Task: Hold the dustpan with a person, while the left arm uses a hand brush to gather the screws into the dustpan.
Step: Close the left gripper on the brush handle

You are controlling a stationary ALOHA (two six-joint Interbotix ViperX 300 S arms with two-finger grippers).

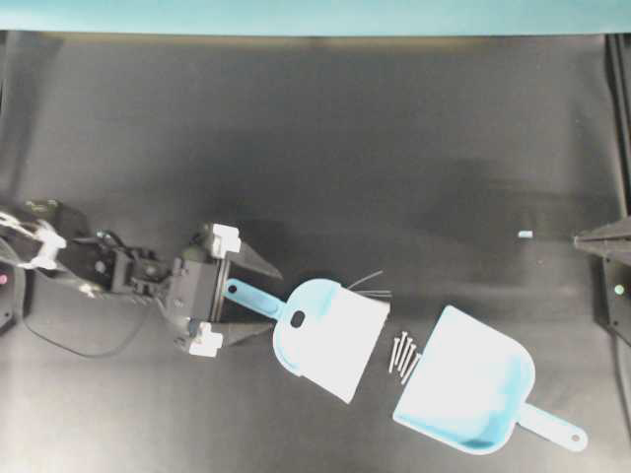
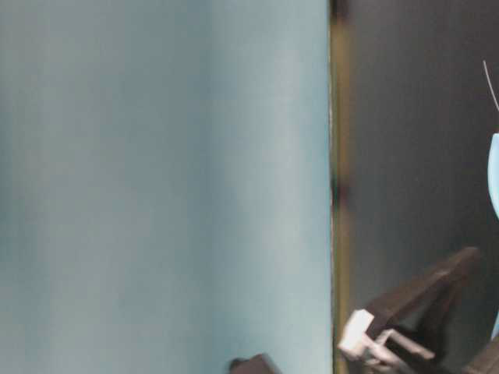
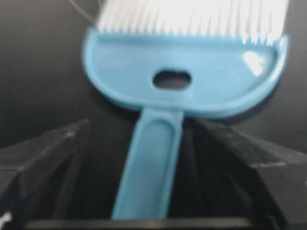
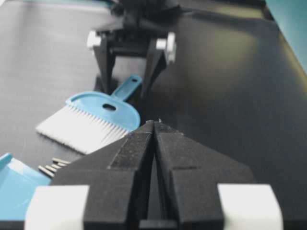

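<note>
Brush handle [image 3: 148, 163] lies between the left fingers [image 3: 240, 163] — spread wide, gripping nothing.

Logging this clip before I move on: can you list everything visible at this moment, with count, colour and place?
hand brush: one, pale blue head with whitish bristles, on the table left of centre in the overhead view, handle lying between the left pincer's fingers
dustpan: one, light blue, lower right, mouth facing the brush, handle pointing to the lower right
screws: about five, grey, bunched on the table between the bristles and the dustpan's mouth
small pale object: one, light blue, alone on the table at right; too small to identify
table: one, black surface
backdrop: teal, along the far edge
left pincer: black, open, straddling the brush handle without closing on it
right pincer: black, shut, empty, at the right edge
</note>
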